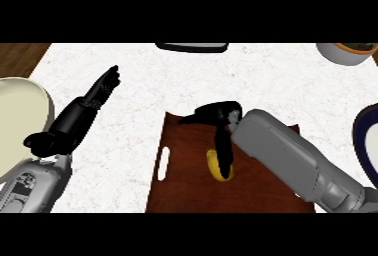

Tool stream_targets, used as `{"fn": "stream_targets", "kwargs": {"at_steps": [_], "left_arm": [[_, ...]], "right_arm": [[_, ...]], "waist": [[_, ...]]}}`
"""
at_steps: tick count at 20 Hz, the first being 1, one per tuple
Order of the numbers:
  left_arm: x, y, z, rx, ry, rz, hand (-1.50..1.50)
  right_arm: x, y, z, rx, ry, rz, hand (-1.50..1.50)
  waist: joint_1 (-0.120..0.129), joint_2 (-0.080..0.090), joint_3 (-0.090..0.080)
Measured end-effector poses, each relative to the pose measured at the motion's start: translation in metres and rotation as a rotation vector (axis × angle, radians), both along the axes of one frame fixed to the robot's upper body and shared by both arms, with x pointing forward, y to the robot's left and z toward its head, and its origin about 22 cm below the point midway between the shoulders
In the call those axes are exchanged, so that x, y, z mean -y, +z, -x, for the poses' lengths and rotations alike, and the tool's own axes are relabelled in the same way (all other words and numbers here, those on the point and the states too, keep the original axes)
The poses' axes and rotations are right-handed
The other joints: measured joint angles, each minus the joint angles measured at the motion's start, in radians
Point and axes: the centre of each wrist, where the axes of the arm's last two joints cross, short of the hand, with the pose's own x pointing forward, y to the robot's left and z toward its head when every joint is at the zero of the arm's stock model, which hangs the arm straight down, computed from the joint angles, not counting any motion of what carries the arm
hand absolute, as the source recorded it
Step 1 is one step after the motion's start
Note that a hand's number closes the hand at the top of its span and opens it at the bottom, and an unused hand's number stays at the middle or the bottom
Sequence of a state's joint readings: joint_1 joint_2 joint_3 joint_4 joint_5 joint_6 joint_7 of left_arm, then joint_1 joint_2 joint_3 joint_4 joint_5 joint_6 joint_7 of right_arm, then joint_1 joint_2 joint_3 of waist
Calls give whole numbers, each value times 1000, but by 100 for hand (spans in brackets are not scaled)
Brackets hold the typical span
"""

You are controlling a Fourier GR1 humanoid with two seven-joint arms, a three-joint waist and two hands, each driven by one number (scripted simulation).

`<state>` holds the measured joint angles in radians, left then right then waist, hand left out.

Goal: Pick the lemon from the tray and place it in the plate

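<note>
Lemon (pixel 213 164): on the brown tray (pixel 184 175), a little left of the tray's middle and nearer its front half. Lies lengthwise, long axis running from far to near as seen from the head, leaning slightly so the near end drifts toward the right. Shows as a yellow sliver only (most of its right side is covered).

Right hand (pixel 218 114): over the tray's far part, grey forearm slanting in from the lower right. Released, not clasped: fingers (pixel 224 150) stretched straight down toward the near edge, one lying along the lemon and crossing it almost parallel to its long axis, thumb jutting off to the left, away from the fruit. Nothing curled round the lemon.

Left hand (pixel 102 90): well apart from the tray, above the white speckled counter (pixel 140 60) at the left, open, straight and pointing up and to the right, resting.

Tray: white handle slot (pixel 164 162) along its left side.

Cream plate (pixel 22 115): at the left edge, beside the left forearm. Dark-rimmed plate (pixel 367 140): cut off by the right edge. Neither touching the tray (cannot tell which the task means).

Farther back: a pale bowl (pixel 345 52) at the upper right corner, a black object (pixel 192 47) at the top edge.
</note>
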<state>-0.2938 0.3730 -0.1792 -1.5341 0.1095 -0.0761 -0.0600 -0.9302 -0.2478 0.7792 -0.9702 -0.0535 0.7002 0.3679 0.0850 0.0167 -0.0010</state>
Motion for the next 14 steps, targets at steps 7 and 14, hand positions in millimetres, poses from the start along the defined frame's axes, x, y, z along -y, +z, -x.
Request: {"fn": "stream_targets", "kwargs": {"at_steps": [7,14], "left_arm": [[-8,-2,12,-7,18,1,0],[-5,1,15,0,25,3,0]], "right_arm": [[-48,12,-24,-151,22,176,-150],[-66,31,-42,-213,50,324,-150]], "waist": [[-33,-8,0],[-38,-7,0]]}}
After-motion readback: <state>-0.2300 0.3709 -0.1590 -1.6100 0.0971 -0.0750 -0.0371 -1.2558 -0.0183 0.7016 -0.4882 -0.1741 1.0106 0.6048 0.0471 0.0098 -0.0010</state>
